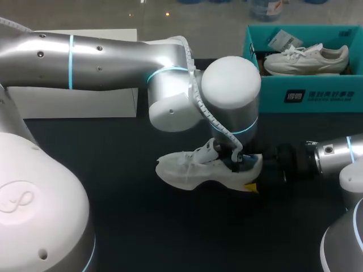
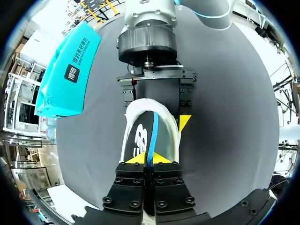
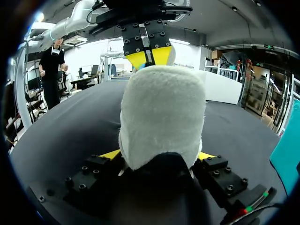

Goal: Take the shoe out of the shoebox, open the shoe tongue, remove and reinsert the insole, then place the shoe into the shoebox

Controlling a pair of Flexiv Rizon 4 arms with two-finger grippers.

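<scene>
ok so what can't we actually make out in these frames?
- Head view: the left arm covers its own fingers and the shoe opening, so the grip is not visible there.
- Right wrist view: the heel fills the gap at the right gripper, hiding the shoe's inside.
- Left wrist view: the left gripper, shut on the insole, hides the forefoot. How far out the insole is remains unclear.
- Head view: the shoebox is cut off by the edge.

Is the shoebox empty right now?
No, a second white shoe lies inside the teal shoebox in the head view.
</scene>
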